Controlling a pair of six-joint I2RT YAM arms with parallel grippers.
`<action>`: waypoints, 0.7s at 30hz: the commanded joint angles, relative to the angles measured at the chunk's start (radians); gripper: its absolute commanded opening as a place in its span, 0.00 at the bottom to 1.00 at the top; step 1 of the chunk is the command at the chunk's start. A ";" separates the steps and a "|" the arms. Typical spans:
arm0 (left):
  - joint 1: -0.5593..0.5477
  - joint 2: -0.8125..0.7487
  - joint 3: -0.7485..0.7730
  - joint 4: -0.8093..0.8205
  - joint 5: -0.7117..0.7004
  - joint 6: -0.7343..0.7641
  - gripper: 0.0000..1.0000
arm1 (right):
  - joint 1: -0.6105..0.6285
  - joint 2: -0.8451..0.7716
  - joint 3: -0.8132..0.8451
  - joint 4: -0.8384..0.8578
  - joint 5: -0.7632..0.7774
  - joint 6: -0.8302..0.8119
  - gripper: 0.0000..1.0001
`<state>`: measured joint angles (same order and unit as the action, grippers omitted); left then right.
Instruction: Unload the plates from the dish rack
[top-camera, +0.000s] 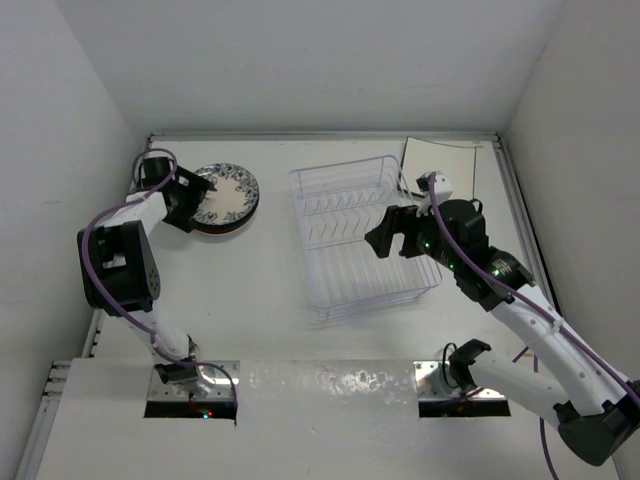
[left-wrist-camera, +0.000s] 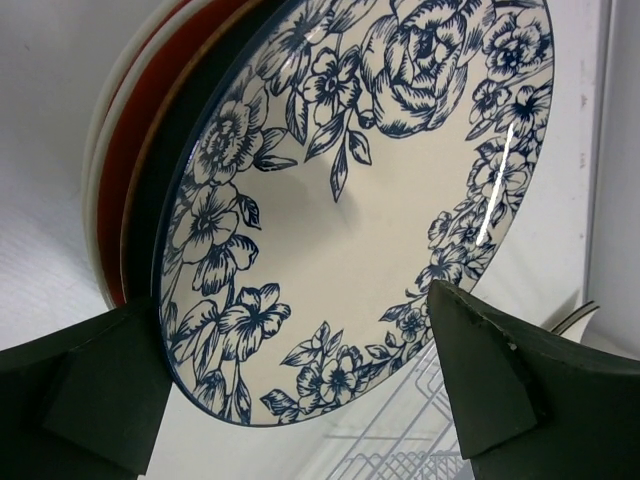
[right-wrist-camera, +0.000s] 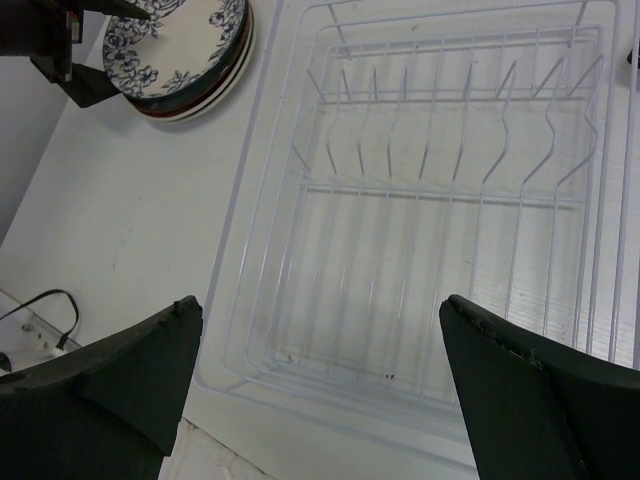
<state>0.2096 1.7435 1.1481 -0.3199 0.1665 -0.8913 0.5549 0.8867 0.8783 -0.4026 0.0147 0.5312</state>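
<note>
Near the dish rack (top-camera: 365, 235), stacked plates (top-camera: 225, 197) (floral uppermost).

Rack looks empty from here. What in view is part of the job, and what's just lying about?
Job:
- stack of plates, floral plate on top
- dish rack, empty

Lying about:
- flat white square with a dark edge at the back right; can't tell what it is
- black cable near the table edge
</note>
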 joint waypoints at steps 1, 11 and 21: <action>-0.015 -0.004 0.042 -0.096 -0.058 0.022 1.00 | 0.000 -0.019 0.002 0.021 -0.007 0.003 0.99; -0.032 0.002 0.124 -0.281 -0.148 0.008 1.00 | 0.000 -0.015 0.013 0.021 -0.009 0.013 0.99; -0.035 0.092 0.203 -0.343 -0.121 0.031 1.00 | 0.000 -0.017 0.028 0.008 -0.010 0.013 0.99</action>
<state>0.1837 1.8221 1.3052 -0.6418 0.0372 -0.8787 0.5549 0.8810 0.8787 -0.4053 0.0147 0.5419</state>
